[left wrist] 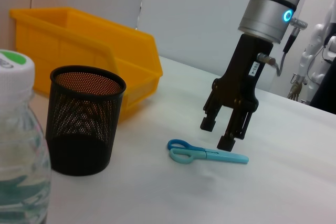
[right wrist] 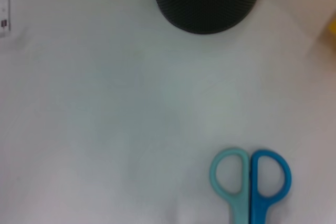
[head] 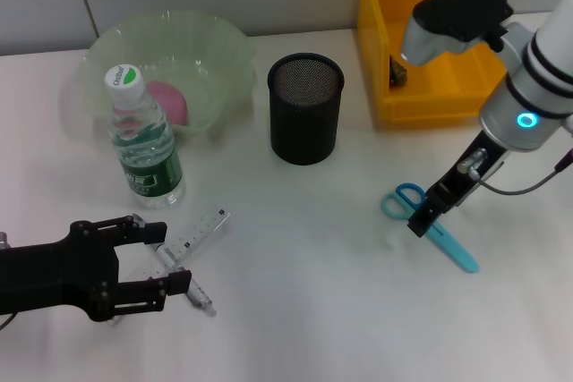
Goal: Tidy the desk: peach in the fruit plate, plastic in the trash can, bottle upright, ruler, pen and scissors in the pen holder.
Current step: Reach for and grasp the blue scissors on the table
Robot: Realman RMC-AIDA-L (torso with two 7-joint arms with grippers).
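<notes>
Blue scissors lie flat on the table at the right; they also show in the left wrist view and the right wrist view. My right gripper hangs just above their middle, open and empty. My left gripper is open low over the table at the front left, its fingers either side of a clear ruler and a pen that cross there. The black mesh pen holder stands mid-table. A water bottle stands upright. A pink peach lies in the green plate.
A yellow bin stands at the back right behind the right arm, with a small dark item inside. The bottle stands just in front of the plate, close to the left gripper. A wall runs behind the table.
</notes>
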